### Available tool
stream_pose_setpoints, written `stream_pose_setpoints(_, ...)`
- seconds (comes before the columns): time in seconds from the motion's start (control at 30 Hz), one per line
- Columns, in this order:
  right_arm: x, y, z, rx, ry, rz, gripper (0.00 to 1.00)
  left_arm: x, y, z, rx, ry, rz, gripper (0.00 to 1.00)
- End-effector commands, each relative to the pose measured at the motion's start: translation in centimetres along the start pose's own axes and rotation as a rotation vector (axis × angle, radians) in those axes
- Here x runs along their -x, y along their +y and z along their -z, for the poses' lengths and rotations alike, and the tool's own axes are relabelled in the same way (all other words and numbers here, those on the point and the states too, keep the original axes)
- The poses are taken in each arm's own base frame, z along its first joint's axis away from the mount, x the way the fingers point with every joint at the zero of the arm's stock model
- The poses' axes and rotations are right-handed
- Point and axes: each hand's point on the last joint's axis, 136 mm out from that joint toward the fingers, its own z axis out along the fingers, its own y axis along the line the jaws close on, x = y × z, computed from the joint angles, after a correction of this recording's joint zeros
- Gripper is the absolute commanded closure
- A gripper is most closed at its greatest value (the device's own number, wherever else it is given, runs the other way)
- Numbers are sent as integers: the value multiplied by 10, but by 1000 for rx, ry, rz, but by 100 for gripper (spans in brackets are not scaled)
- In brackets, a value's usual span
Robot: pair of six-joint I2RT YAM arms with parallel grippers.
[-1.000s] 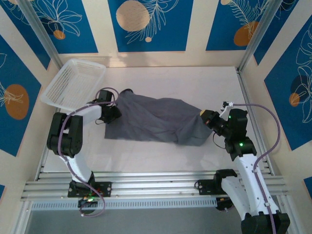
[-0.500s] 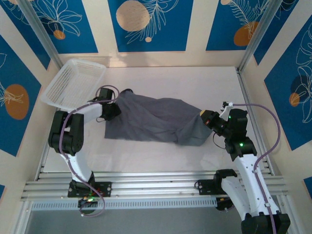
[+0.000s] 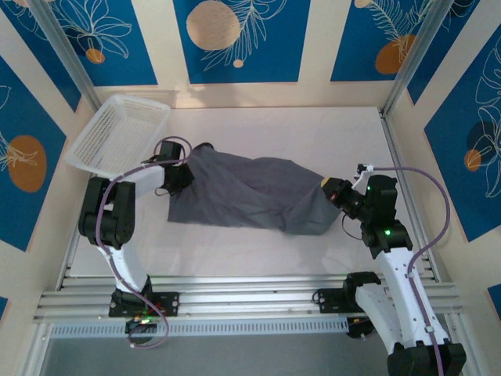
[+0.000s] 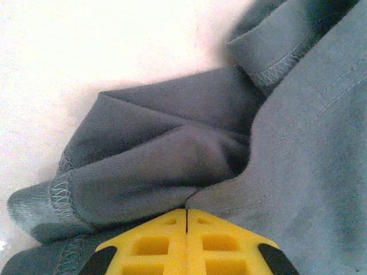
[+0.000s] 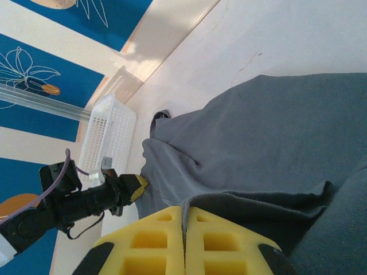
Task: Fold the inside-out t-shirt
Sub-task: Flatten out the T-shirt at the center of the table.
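Both t-shirt ends pinched: left fingers newly together on it, right fingers as before.

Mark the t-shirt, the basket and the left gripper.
t-shirt (image 3: 250, 192), top external view, middle of the cloth
basket (image 3: 117, 135), top external view, mesh floor
left gripper (image 4: 186, 216), left wrist view, between its fingertips

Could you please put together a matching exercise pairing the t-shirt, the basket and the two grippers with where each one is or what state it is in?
Things:
1. t-shirt
2. basket
3. left gripper
4. right gripper

Places or states:
A. shut on the cloth end far from the basket
B. white, at the far left corner of the table
C. grey, lying across the middle
D. shut on the cloth end beside the basket

Pairs: 1-C, 2-B, 3-D, 4-A.
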Motion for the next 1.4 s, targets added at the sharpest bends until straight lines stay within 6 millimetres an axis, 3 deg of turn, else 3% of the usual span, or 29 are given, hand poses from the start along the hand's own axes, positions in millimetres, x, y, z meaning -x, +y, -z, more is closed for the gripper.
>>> stream_pose_setpoints(0.0,11,17,7,32,-34,40,100,11,-18,23,-48,-36,-21,100)
stream_pose_setpoints(0.1,28,31,12,46,-91,82,100,29,-40,63,-130,-104,-36,100)
stream_pose_setpoints(0.2,71,70,25,92,-216,152,100,67,-71,138,-218,-249,-75,100)
stream_pose_setpoints(0.33,155,154,64,183,-485,277,100,132,-108,289,-337,-561,-101,100)
stream_pose_setpoints(0.43,206,226,101,294,-627,360,100,166,-113,403,-385,-820,-91,100)
stream_pose_setpoints(0.53,235,289,130,388,-670,448,100,173,-115,483,-435,-981,-108,100)
stream_pose_setpoints(0.6,244,321,148,440,-696,510,100,170,-112,516,-452,-1053,-114,100)
stream_pose_setpoints(0.73,248,376,193,548,-772,666,100,160,-95,556,-435,-1160,-108,100)
stream_pose_setpoints(0.87,240,412,227,637,-805,784,100,149,-83,579,-438,-1206,-89,100)
stream_pose_setpoints(1.07,239,429,261,654,-892,811,100,131,-64,621,-471,-1316,-44,100)
stream_pose_setpoints(1.23,220,441,305,686,-992,880,100,109,-54,658,-527,-1393,-51,100)
stream_pose_setpoints(1.37,210,445,324,700,-1029,916,100,102,-53,669,-550,-1417,-68,100)
